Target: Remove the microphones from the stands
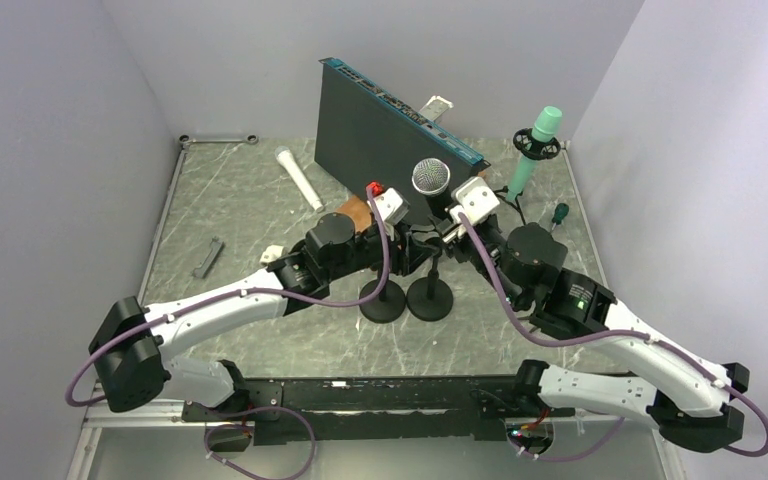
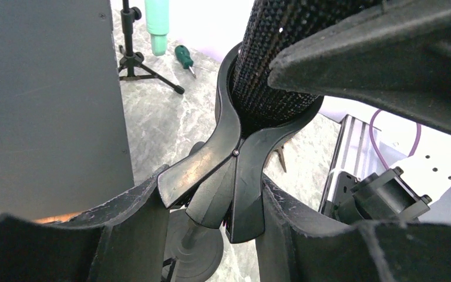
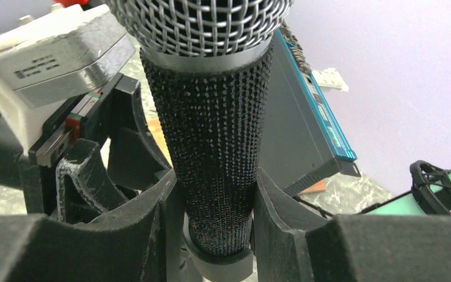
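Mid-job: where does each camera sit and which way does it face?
Top external: above, behind the bases, looking down on the table; both arms show.
Left wrist: on that arm, facing the left claw gripping the stand clip.
Right wrist: on that arm, facing the right claw gripping the microphone.
Shared: both wrist views show the microphone.

I see the microphone (image 1: 431,177) near the middle of the table (image 1: 250,215), in the clip (image 2: 235,158), its base (image 1: 430,300) in front, a second base (image 1: 383,302) just left. My left gripper (image 2: 217,217) straddles the clip's levers; my right gripper (image 3: 217,211) straddles the microphone. Behind stands a panel (image 1: 380,130). A second microphone (image 1: 535,150) occupies the far right corner, a screwdriver (image 1: 560,213) before it. A tube (image 1: 300,178) lies left of the panel.
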### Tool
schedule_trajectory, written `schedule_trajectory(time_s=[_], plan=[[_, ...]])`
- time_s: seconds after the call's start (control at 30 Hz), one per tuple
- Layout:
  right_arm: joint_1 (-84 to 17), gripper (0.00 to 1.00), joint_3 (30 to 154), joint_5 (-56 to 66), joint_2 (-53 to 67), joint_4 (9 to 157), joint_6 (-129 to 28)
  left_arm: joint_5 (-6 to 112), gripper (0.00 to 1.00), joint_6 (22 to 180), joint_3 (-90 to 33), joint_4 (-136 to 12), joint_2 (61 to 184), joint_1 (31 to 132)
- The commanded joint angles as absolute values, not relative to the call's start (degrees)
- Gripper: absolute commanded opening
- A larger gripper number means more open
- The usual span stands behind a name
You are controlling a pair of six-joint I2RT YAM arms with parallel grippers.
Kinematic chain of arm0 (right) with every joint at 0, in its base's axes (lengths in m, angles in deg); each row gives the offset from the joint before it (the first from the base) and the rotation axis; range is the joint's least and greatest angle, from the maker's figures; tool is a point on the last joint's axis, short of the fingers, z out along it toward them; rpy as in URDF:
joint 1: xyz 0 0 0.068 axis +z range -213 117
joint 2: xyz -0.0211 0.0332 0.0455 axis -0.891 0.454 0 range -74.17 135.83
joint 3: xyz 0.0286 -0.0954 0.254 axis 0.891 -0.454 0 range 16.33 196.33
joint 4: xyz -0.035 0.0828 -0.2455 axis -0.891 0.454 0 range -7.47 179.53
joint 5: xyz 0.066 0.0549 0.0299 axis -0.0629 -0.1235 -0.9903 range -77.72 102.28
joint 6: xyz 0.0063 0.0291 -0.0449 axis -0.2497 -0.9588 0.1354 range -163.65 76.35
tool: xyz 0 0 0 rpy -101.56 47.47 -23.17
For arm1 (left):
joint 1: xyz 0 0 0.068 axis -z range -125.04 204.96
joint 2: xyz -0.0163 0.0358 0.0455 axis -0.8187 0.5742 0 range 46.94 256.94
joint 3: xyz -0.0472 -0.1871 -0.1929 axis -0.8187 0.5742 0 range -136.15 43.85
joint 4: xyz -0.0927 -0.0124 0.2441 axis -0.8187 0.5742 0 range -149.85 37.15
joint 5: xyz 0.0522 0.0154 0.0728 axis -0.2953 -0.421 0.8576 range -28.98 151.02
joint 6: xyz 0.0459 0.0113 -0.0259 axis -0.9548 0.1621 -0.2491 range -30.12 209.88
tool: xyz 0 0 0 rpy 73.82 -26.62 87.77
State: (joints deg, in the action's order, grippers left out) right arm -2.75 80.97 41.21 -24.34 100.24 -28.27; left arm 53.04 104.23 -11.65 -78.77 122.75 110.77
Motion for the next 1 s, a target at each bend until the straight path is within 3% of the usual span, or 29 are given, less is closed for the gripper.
schedule_trajectory(time_s=[0.0,0.13,0.4,0.5,0.67,0.77,0.9,0.97], plan=[[-2.1,0.0,80.4,28.8,-27.9,90.6,-28.2,47.4,0.14,105.0,-10.8,-77.6,121.2,111.0],[-2.3,0.0,76.9,31.4,-30.2,90.5,-28.4,47.7,0.73,102.9,-9.7,-80.2,119.3,111.0],[-2.9,0.0,74.9,31.9,-31.5,91.2,-29.7,43.5,0.98,96.8,-8.9,-83.3,117.2,110.9],[-3.0,0.0,75.1,31.6,-31.2,91.1,-29.8,41.2,0.99,95.1,-9.1,-83.9,117.6,110.6],[-3.0,0.0,75.4,31.8,-31.0,90.9,-30.2,39.0,0.89,92.7,-10.8,-82.9,119.9,109.6],[-3.1,0.0,75.7,31.6,-31.0,91.2,-30.3,38.7,0.75,92.4,-12.2,-82.3,121.5,109.0],[-3.1,0.0,75.2,31.3,-31.1,90.9,-30.2,38.1,0.4,94.8,-13.6,-83.1,123.1,107.9],[-3.2,0.0,75.0,31.0,-30.9,90.7,-30.1,38.5,0.13,95.9,-13.7,-83.1,123.4,107.6]])
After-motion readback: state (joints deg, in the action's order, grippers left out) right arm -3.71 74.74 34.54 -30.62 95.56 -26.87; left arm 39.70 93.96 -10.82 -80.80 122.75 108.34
